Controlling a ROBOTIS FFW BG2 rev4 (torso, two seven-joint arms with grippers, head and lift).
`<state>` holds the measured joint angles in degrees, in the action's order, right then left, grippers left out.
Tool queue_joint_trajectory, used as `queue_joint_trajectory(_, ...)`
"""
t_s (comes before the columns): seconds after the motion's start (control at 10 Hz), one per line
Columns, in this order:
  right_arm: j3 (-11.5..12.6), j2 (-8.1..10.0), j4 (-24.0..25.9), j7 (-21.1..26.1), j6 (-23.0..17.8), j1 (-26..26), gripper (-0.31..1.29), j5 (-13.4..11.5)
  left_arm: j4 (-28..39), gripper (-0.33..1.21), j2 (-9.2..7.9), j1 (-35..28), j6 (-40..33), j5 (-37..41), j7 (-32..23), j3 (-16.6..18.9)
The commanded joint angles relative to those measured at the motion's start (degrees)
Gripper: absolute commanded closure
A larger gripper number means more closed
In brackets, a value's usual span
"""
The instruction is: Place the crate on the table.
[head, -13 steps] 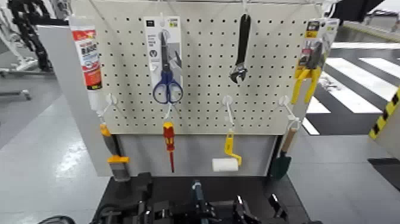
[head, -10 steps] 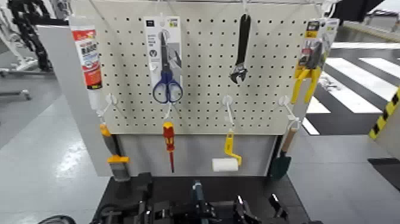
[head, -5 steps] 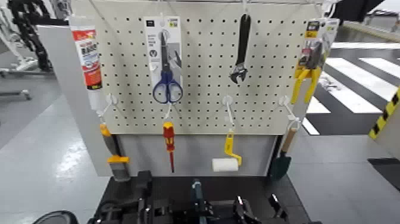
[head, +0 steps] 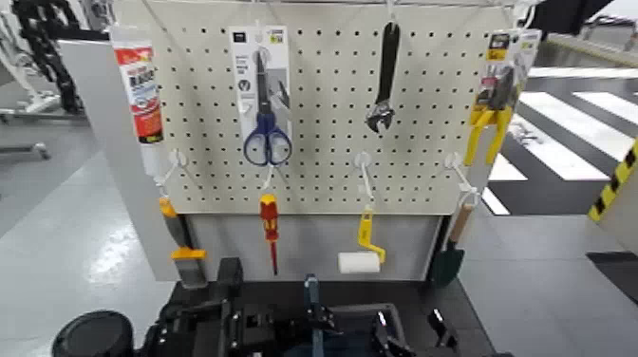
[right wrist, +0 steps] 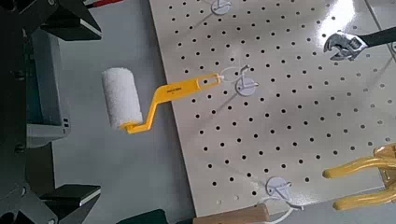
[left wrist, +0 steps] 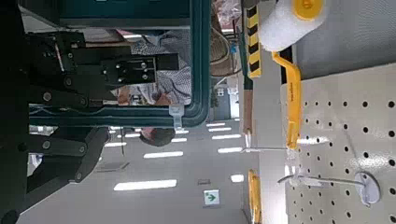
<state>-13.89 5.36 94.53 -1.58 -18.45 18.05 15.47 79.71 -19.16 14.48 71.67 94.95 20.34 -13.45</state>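
The dark navy crate (head: 364, 310) shows at the bottom edge of the head view, with its thin blue centre handle (head: 311, 302) upright. It is in front of and over the near part of the black table (head: 462, 311). My left gripper (head: 228, 321) is at the crate's left end and my right gripper (head: 385, 334) at its right end; both hold it. In the left wrist view the crate's rim and wall (left wrist: 198, 65) show beside my black fingers (left wrist: 70, 154). The right wrist view shows a crate wall (right wrist: 42, 105) between my fingers (right wrist: 77, 19).
A beige pegboard (head: 323, 104) stands behind the table with scissors (head: 266, 133), a wrench (head: 384, 76), a red screwdriver (head: 270, 223), a yellow paint roller (head: 361, 258) and pliers (head: 489, 123). A grey panel (head: 313, 247) backs the table. Grey floor lies on both sides.
The crate and my left gripper have come further into the head view. A round black part of my left arm has come into view at the lower left.
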Motion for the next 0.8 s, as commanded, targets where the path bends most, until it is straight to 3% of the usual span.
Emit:
queue_joint_trajectory(0.1,0.0,-0.09,0.0,0.0,0.0,0.0,0.14,0.1,-2.2,1.14,0.0,2.1,-0.9,-3.5,2.4,-0.3)
queue_joint_trajectory(0.8,-0.4,-0.09,0.0,-0.1,-0.2,-0.1,0.14,0.2,-7.7,1.14,-0.09,7.0,-2.3,-7.4,8.3,-3.4)
